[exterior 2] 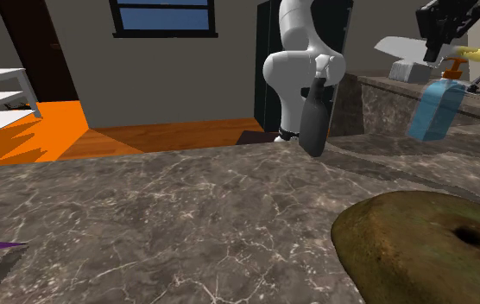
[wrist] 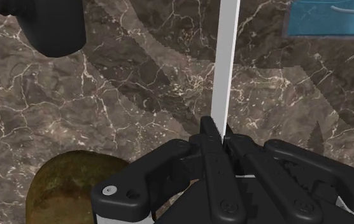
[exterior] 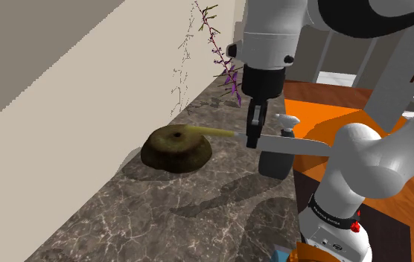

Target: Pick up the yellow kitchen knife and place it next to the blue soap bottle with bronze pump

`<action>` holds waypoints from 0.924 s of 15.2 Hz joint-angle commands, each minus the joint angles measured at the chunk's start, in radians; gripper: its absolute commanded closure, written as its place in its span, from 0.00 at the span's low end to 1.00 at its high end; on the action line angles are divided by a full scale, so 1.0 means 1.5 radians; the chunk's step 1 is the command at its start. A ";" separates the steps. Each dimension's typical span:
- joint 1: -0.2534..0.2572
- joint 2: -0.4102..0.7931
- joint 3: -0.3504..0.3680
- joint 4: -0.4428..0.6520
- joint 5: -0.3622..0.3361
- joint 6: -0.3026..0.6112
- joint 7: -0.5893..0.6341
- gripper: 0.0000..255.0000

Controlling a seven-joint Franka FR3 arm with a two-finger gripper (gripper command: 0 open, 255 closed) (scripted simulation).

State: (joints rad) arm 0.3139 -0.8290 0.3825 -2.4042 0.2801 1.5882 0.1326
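**Knife in hand, aloft above the soap bottle**

The gripper (exterior 2: 442,45) is clamped on the yellow-handled knife (exterior: 214,132), fingers pinched on it about where handle meets blade. In the wrist view the black fingers (wrist: 211,137) meet on the thin pale blade (wrist: 227,63), seen edge-on and running straight out ahead of them.

In the shoulder view the knife lies roughly level in the air. Its yellow handle sticks out toward nine o'clock from the gripper (exterior: 252,136), and the grey blade toward three o'clock.

In the second exterior view the blue soap bottle (exterior 2: 435,108) with its bronze pump (exterior 2: 455,72) stands at about six o'clock of the gripper, on the dark veined counter (exterior 2: 186,216). A black bottle (exterior 2: 314,121) stands near eight o'clock. A brown, domed lump (exterior 2: 420,246) with a hole in its top sits closest to that camera.

By its look, the knife should be light and rigid, with a smooth handle and a flat, slick blade. Held near its middle, with length overhanging both ways, it could swivel in the fingers. The hold looks sensible, close to the balance point. Setting it down flat beside the blue bottle calls for a slow descent, so neither end tips the bottle.
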 commanded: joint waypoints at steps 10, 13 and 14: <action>0.010 -0.010 0.024 -0.104 0.023 0.094 -0.006 1.00; 0.013 -0.009 0.032 -0.130 0.031 0.121 -0.007 1.00; 0.014 -0.009 0.035 -0.138 0.033 0.130 -0.008 1.00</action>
State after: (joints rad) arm 0.3342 -0.8433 0.4314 -2.6003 0.3268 1.7702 0.1215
